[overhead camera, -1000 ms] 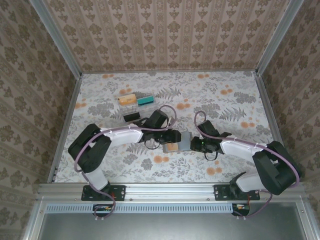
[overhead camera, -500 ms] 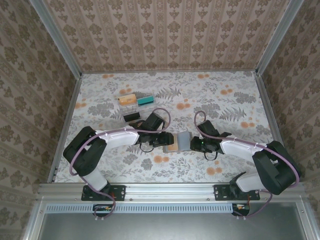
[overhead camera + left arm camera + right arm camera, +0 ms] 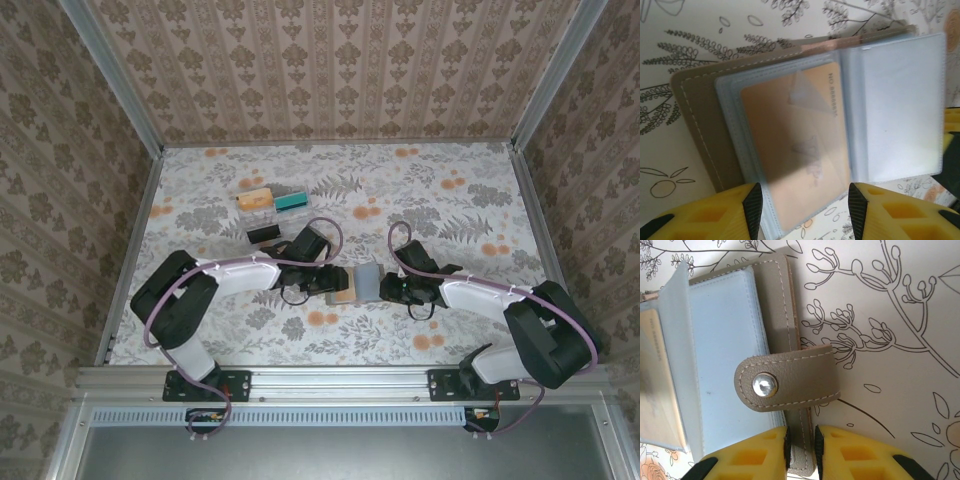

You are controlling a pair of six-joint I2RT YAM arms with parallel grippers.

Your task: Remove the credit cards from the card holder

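- Spotted the card holder [image 3: 357, 283] lying open on the floral table [image 3: 450, 180], a bit toward the near side, right between the two arms.
- Got the right gripper [image 3: 800, 447] pinched down almost all the way on the grey-brown cover edge of that holder, with just the leather's thickness left between the yellow fingers [image 3: 850, 455].
- Sitting just above that pinch: the snap tab [image 3: 790, 382], folded over the cover edge, silver stud [image 3: 764, 385] facing up.
- Beside the cover in the right wrist cam: pale blue sleeve pages, one of them tilted up off the stack at the left.
- Got the left gripper [image 3: 805, 210] about half open with nothing clamped in it.
- Framed between its two dark pads [image 3: 753, 204]: the near edge of a clear sleeve [image 3: 735, 125] with an orange card [image 3: 790, 165] tucked inside.
- Can't tell whether either pad touches the plastic.
- Can make out some print on the card through the sleeve, including "NO" and a row of 8s.
- Also seeing, well apart toward the far left, a clear plastic tray [image 3: 262, 215] holding a tan block [image 3: 253, 197], a teal block [image 3: 292, 201] and a black piece [image 3: 264, 234].
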